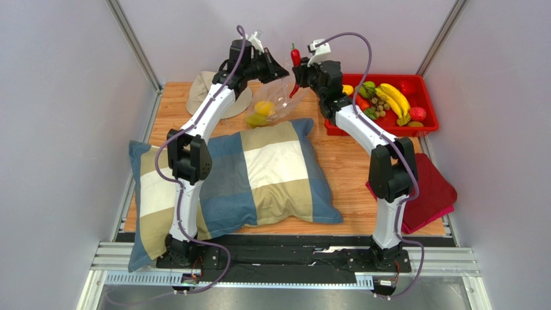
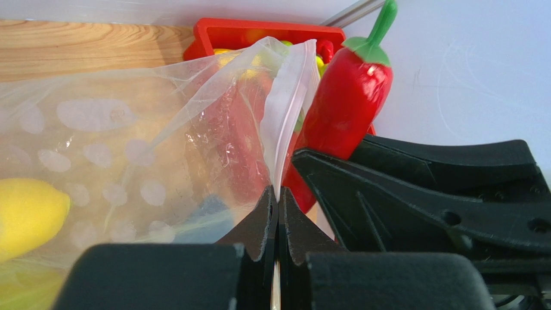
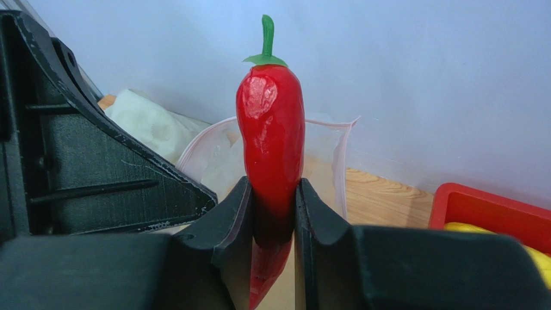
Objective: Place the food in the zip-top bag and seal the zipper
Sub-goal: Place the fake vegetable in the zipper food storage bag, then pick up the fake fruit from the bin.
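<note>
Holding the glossy red toy pepper (image 3: 271,142) upright in our right fingers (image 3: 229,216), we are mid-loading; our left fingers (image 2: 259,226) pinch the pale zipper strip (image 2: 288,110) of the crinkly clear plastic bag (image 2: 129,129) just beside it. Next, we judge: lower the pepper into the mouth, a narrow opening where both sets of fingers crowd close.

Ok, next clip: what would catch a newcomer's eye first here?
The bright red pepper stands out, held stem-up in the right end effector at the far edge of the table, right by the mouth of the zip-top bag. The left end effector pinches the bag's rim, with a yellow lemon already inside. Nearer, a big checked pillow fills the table's middle.
</note>
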`<state>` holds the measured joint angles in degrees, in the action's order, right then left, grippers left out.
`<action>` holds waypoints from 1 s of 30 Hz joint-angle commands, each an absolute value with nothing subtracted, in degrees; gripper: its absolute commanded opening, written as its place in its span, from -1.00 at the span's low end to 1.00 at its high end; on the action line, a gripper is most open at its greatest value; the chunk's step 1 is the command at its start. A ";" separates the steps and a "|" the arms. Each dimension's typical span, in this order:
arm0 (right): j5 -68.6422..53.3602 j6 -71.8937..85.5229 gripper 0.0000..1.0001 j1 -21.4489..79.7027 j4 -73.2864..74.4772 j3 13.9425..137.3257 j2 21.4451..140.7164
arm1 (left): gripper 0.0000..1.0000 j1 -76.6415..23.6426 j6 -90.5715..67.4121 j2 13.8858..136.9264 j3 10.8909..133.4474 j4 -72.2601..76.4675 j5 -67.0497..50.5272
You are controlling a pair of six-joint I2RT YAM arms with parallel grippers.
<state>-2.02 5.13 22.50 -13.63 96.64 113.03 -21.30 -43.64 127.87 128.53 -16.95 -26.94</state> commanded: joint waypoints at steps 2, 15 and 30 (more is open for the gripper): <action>-2.54 0.27 -0.03 22.67 -14.96 96.50 108.20 | -1.00 -20.92 -44.74 127.00 129.81 -15.03 -27.77; -23.32 6.59 0.94 5.49 7.90 110.74 107.57 | -1.00 -20.48 -45.00 126.91 129.73 -14.68 -28.39; -15.13 -20.63 0.91 -13.53 28.30 120.67 123.74 | -1.00 -20.57 -45.88 127.70 129.29 -13.97 -28.92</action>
